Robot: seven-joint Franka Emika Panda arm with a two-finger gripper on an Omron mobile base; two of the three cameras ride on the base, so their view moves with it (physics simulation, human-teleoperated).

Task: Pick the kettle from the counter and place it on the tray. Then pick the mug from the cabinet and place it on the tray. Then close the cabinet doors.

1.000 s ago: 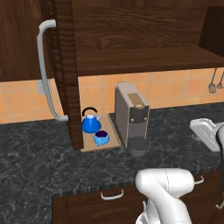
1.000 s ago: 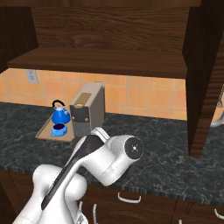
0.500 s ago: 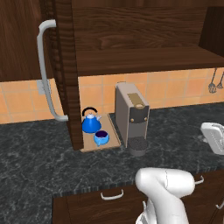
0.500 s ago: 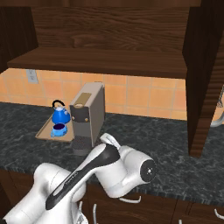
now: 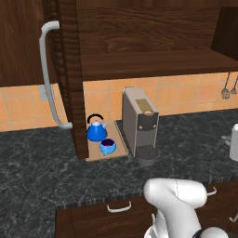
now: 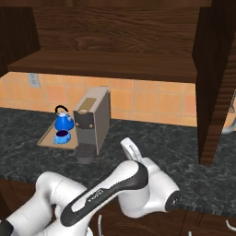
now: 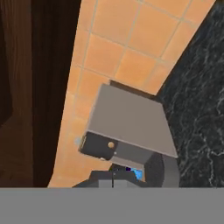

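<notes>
The blue kettle (image 5: 96,130) (image 6: 63,122) stands at the back of the tan tray (image 5: 122,144) (image 6: 46,138) on the dark counter (image 5: 37,172) (image 6: 179,147). The blue mug (image 5: 107,146) (image 6: 61,137) sits on the tray just in front of it. Above them the cabinet (image 5: 153,62) (image 6: 101,64) stands open, its shelf bare. Its left door (image 5: 67,79) and right door (image 6: 214,83) both swing out. My gripper (image 7: 113,177) is shut on nothing, right of the coffee machine and well away from the tray. Its white hand (image 5: 234,142) (image 6: 130,148) hovers low over the counter.
A grey coffee machine (image 5: 139,122) (image 6: 92,120) (image 7: 127,131) stands right of the tray, between it and my hand. The left door's bar handle (image 5: 49,79) juts toward me. Utensils (image 5: 228,88) hang on the tiled wall at right. Drawers (image 5: 116,207) run under the counter.
My arm has swung to the right: the hand slid to the right edge of the left base view and the elbow moved right. Kettle, mug and doors have not moved.
</notes>
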